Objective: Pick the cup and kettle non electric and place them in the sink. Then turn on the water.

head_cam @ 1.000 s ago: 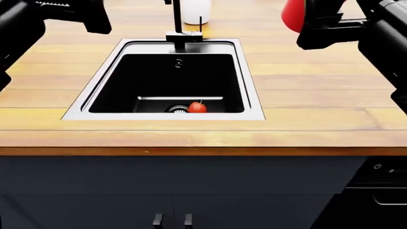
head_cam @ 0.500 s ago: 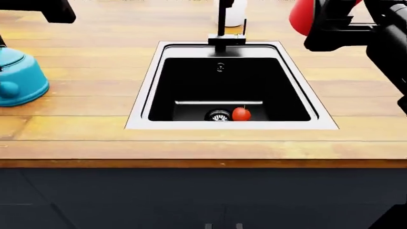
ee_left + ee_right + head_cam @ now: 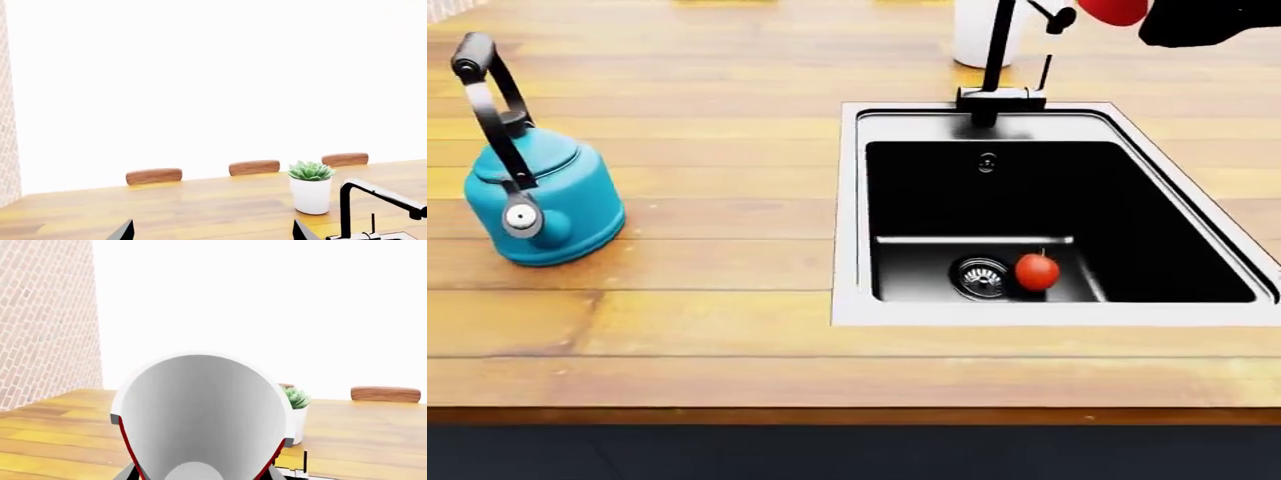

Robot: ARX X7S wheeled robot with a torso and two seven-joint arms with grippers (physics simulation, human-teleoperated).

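The head view looks steeply down on the counter [image 3: 694, 300] and the sink [image 3: 974, 315]. Both wrist views look level across the counter toward a white wall. All three views share the plant pot [image 3: 311, 195] and the faucet [image 3: 353, 210].

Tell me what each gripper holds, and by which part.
The right gripper holds the red cup; where it grips is hidden. The left gripper holds nothing.

Teal kettle [image 3: 538, 200] upright beside sink [image 3: 851, 215]
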